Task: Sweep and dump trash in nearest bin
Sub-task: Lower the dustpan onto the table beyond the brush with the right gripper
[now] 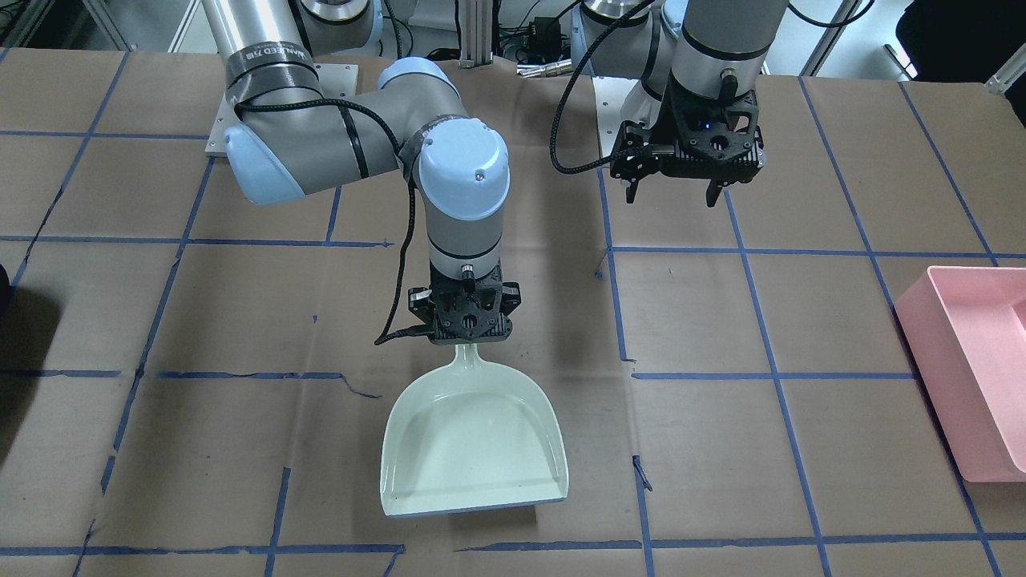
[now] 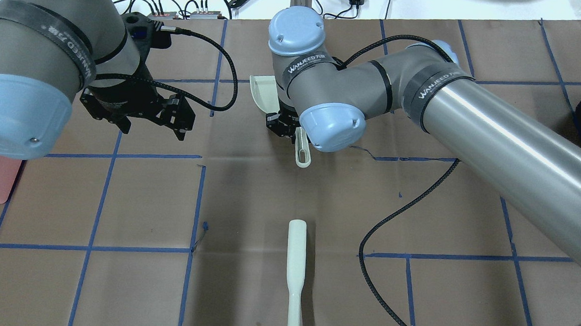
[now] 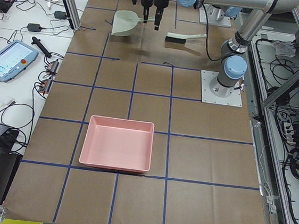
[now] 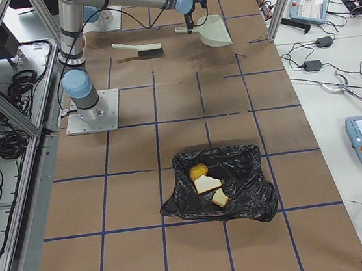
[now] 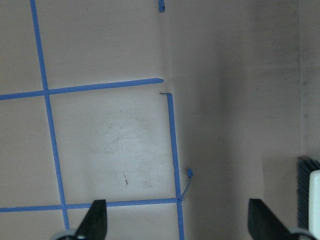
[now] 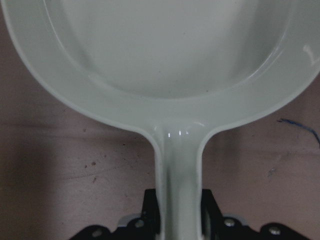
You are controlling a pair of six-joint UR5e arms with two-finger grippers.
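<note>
Front-facing view: at centre, the right gripper (image 1: pixel 465 320) pinches the handle of the pale dustpan (image 1: pixel 473 449), whose pan lies below it. At upper right, the left gripper (image 1: pixel 672 191) hangs with its fingers spread. A pink bin (image 1: pixel 962 377) sits at the right edge.

Overhead view: the brush (image 2: pixel 296 262) lies at lower centre, well apart from both grippers.

Exterior right view: at lower centre, the potato (image 4: pixel 198 171), a bread piece (image 4: pixel 207 184) and a second bread piece (image 4: pixel 220 198) lie inside the black bag-lined bin (image 4: pixel 254 199).

Left wrist view: the fingertips (image 5: pixel 97 222) stand wide apart above taped paper.

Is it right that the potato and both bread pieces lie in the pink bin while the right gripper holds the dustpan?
No: the exterior right view shows the potato and both bread pieces in the black bag; the right gripper does hold the dustpan.
</note>
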